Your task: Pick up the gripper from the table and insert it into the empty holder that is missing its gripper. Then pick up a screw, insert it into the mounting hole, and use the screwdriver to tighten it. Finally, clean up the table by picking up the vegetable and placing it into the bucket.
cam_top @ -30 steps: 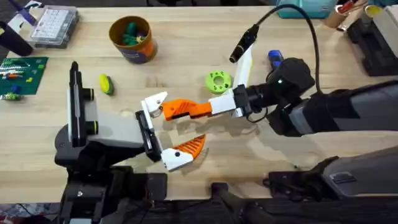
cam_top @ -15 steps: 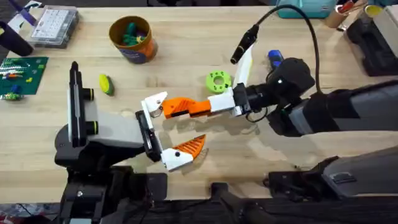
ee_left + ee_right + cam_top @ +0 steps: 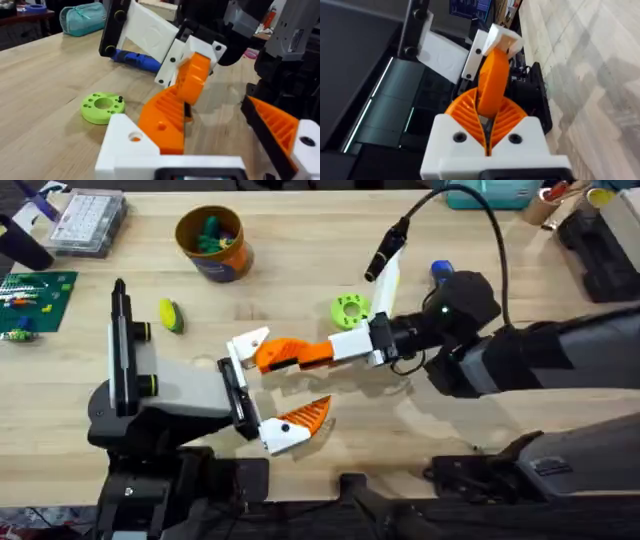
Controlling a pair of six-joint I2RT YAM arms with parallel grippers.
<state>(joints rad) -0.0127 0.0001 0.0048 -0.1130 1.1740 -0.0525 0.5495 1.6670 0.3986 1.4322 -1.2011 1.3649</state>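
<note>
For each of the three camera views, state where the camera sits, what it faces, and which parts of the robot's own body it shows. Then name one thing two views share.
Overhead: above the arm bases, looking down and forward at the table; both arms show.
Left wrist: on the left arm, facing the holder and the gripper; its white mounts show.
Right wrist: on the right arm, facing the left arm; the right gripper clamps the orange piece.
Shared: the green ring, in the overhead and left wrist views.

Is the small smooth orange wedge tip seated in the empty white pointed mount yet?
Cannot tell if seated. The orange wedge tip, clamped in the right hand, lies against the white pointed mount.
</note>
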